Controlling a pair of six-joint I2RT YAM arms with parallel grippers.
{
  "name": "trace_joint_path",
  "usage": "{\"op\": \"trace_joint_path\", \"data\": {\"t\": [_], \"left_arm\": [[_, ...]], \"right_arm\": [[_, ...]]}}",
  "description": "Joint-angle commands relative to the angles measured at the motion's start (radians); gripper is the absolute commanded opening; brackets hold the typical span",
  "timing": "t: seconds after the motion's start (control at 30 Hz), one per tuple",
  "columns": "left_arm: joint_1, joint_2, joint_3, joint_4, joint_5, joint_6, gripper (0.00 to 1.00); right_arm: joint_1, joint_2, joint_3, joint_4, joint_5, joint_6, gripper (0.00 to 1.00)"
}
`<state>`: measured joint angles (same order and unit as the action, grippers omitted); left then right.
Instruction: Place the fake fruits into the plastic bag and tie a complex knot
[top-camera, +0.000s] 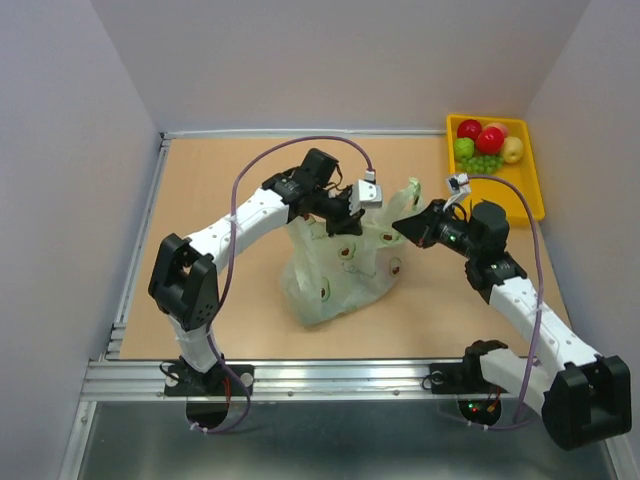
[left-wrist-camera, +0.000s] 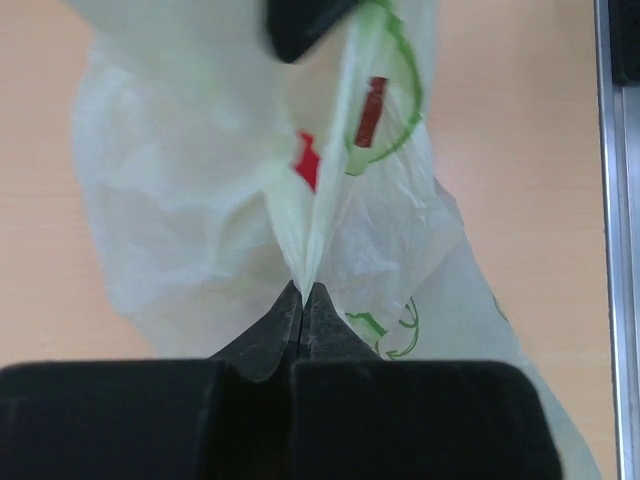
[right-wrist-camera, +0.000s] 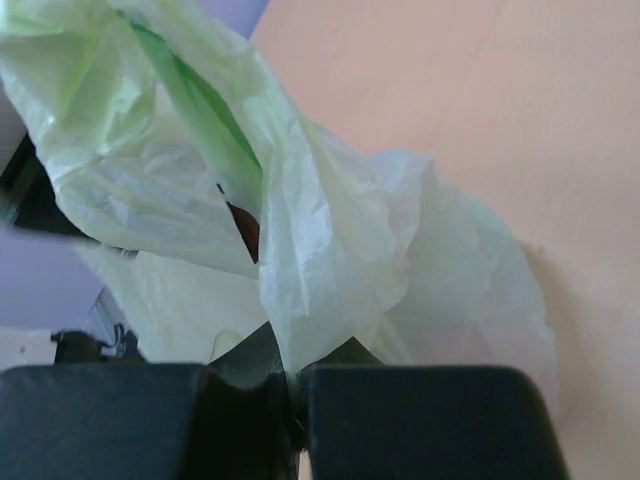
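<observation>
One plastic bag (top-camera: 335, 285) upright, top pinched by left pincer (top-camera: 352, 222), right pincer (top-camera: 402, 228)

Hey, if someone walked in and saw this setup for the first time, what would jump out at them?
First, the pale-green plastic bag at the middle of the table, held up between the two arms. The left end effector and the right end effector each pinch its upper film. Next, the bright fake fruits are heaped in the yellow tray at the far right corner, not yet bagged.
</observation>
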<state>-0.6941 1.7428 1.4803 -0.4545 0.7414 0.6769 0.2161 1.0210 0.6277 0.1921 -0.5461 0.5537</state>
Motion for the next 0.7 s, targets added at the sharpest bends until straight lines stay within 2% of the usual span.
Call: {"op": "trace_joint_path", "data": {"t": [0.0, 0.2, 0.33, 0.43, 0.5, 0.57, 0.67], "left_arm": [[0.082, 0.026, 0.147, -0.053, 0.036, 0.074, 0.00], [0.094, 0.130, 0.343, -0.128, 0.072, 0.096, 0.00], [0.094, 0.172, 0.414, -0.185, 0.114, 0.099, 0.00], [0.096, 0.146, 0.352, -0.188, 0.157, 0.087, 0.00], [0.096, 0.112, 0.249, -0.147, 0.174, 0.072, 0.00], [0.094, 0.057, 0.151, -0.096, 0.191, 0.047, 0.00], [0.093, 0.006, 0.089, -0.078, 0.220, 0.044, 0.00]], "right_arm": [[0.003, -0.110, -0.043, 0.072, -0.102, -0.098, 0.01], [0.006, -0.196, -0.083, 0.139, -0.227, -0.032, 0.00], [0.006, -0.208, -0.112, 0.164, -0.294, 0.002, 0.00], [0.006, -0.200, -0.108, 0.132, -0.272, -0.096, 0.00], [0.006, -0.187, -0.094, 0.130, -0.265, -0.145, 0.00], [0.005, -0.147, -0.066, 0.132, -0.297, -0.207, 0.00], [0.005, -0.081, -0.034, 0.124, -0.383, -0.322, 0.01]]}}
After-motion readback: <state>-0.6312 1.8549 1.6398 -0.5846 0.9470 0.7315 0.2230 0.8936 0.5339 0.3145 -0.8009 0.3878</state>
